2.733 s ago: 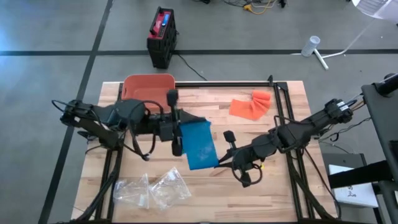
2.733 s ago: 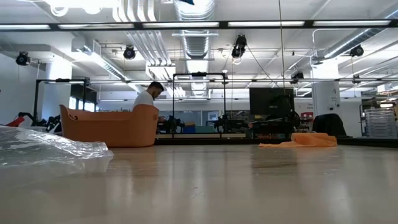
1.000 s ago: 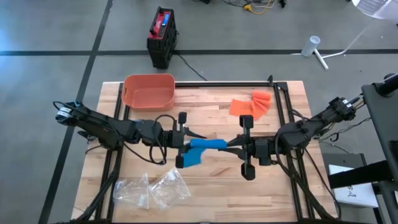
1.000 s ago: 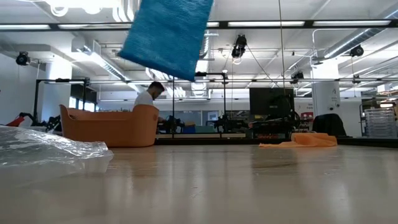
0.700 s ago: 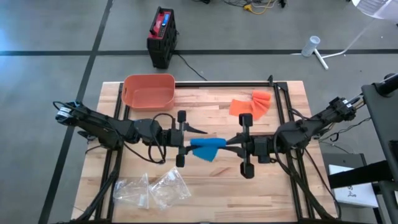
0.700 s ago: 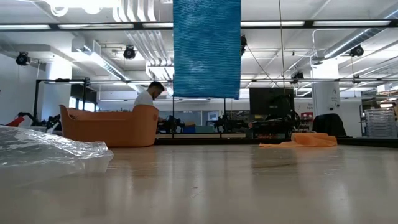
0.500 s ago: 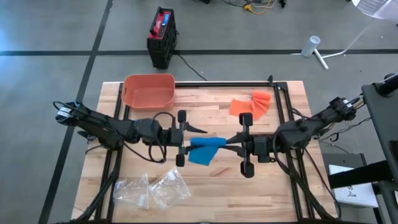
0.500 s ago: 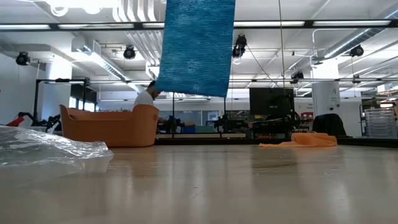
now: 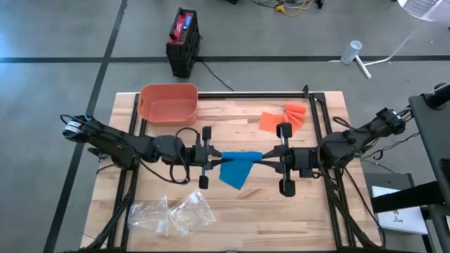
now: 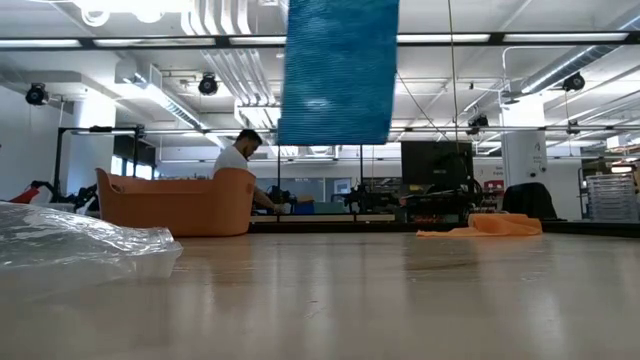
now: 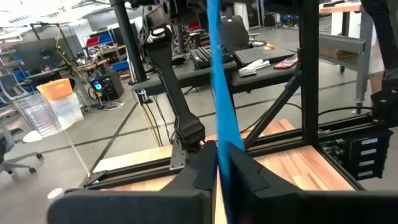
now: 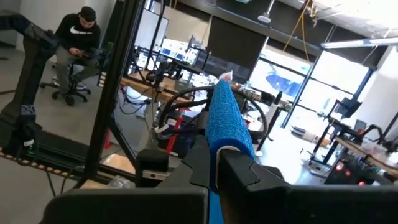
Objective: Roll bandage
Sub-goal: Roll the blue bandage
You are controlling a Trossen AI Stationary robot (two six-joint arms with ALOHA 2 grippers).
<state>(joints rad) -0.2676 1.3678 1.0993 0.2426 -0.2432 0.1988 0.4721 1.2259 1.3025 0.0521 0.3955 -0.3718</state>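
A blue bandage [image 9: 238,167] hangs in the air over the middle of the table, strung between my two grippers. My left gripper [image 9: 216,156] is shut on its left end and my right gripper [image 9: 265,158] on its right end, both pointing level toward each other. In the low view the bandage [image 10: 338,70] drops as a flat blue sheet whose lower edge stays well above the tabletop. The left wrist view shows the bandage [image 11: 217,68] edge-on. In the right wrist view it [image 12: 227,115] shows as a blue band. My left gripper pinches the bandage's top edge at its left end [image 11: 220,135] between its two fingers, coming level from the table's left. The cloth hangs below the fingers, clear of the table. My right gripper pinches the top edge at its right end [image 12: 222,138] between its two fingers, coming level from the table's right. The top edge [image 9: 240,154] runs nearly straight between the two holds.
An orange bin [image 9: 167,103] stands at the far left, and an orange cloth [image 9: 283,118] lies at the far right. Clear plastic bags [image 9: 172,211] lie near the front left. A black frame rail [image 9: 253,94] runs along the far edge. A person [image 10: 238,155] sits beyond the table.
My left gripper has opened and shut again on the bandage's left end. My right gripper has drawn a little toward the table's right edge. The bandage, earlier bunched and slanting between the grippers, now hangs as a flat sheet with its top edge stretched out.
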